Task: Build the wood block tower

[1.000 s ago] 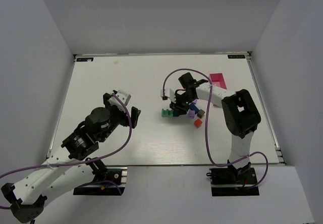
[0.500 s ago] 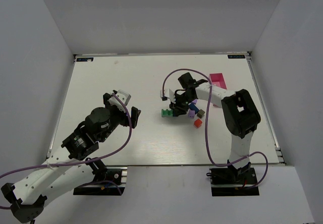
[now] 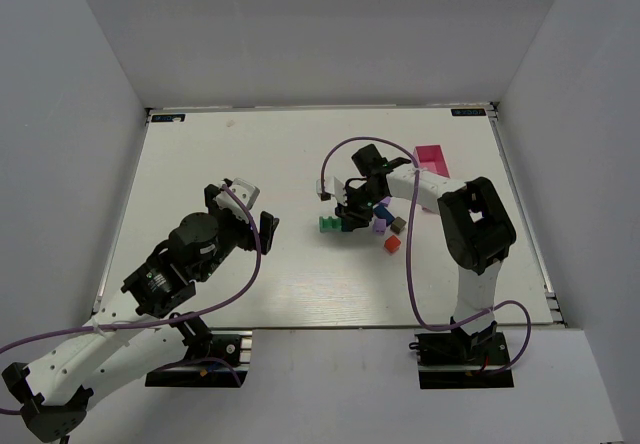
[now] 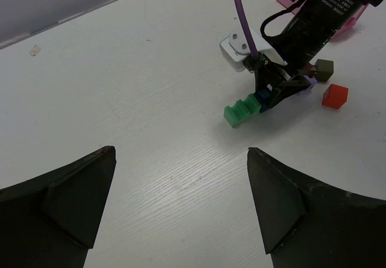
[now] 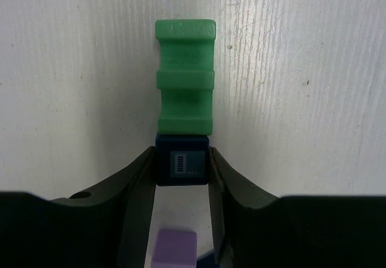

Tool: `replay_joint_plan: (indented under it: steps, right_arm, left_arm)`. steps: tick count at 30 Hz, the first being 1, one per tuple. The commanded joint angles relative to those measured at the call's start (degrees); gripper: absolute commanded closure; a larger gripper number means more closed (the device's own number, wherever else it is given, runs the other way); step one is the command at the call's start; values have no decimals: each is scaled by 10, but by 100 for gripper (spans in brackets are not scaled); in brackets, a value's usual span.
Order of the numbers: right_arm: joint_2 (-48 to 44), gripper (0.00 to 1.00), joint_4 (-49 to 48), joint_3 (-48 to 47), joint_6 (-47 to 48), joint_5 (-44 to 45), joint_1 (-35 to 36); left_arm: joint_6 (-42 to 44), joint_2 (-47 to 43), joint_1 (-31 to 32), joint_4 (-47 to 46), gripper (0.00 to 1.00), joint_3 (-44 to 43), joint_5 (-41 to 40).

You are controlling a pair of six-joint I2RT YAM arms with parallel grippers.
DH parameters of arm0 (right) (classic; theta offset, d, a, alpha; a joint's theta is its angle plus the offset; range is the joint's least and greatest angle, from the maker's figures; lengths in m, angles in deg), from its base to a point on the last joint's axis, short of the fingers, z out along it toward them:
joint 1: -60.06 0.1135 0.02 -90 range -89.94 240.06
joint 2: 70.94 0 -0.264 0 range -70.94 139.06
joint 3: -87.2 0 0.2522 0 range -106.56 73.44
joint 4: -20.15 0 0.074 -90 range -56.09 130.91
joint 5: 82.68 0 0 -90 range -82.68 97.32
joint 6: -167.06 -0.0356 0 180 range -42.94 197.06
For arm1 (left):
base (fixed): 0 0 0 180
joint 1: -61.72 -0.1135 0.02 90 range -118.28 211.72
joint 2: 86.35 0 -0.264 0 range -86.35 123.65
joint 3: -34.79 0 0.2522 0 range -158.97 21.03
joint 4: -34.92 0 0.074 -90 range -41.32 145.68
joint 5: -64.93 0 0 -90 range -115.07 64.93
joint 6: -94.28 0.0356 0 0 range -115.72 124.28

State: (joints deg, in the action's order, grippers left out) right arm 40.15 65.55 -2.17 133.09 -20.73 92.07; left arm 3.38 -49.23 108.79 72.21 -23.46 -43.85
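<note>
My right gripper is shut on a dark blue cube, pressed end-on against a notched green block lying on the table. A purple cube sits behind the blue one, between the fingers. From above, the right gripper is low over this cluster, with the green block to its left, a purple cube, a grey-brown cube and a red cube to its right. My left gripper hangs open above bare table, well left of the blocks, with nothing between its fingers.
A pink rectangular box lies at the back right, behind the right arm. White walls enclose the table on three sides. A purple cable loops over the right wrist.
The right gripper and the green block have slid slightly left. The left arm has not moved.
</note>
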Motion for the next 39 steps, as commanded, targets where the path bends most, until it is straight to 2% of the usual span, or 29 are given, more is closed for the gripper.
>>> replay_joint_plan:
  steps: [1, 32, 36, 39]
  right_arm:
    - [4, 80, 14, -16, 10, -13, 4]
    - [-1, 77, 13, -5, 16, -20, 9]
    - [4, 73, 12, -4, 17, -18, 12]
    - [2, 67, 13, -4, 17, -17, 12]
  left_arm:
    - [1, -3, -2, -8, 0, 1, 6]
    - [1, 2, -2, -8, 0, 1, 6]
    - [1, 2, -2, -8, 0, 1, 6]
    - [1, 2, -2, -8, 0, 1, 6]
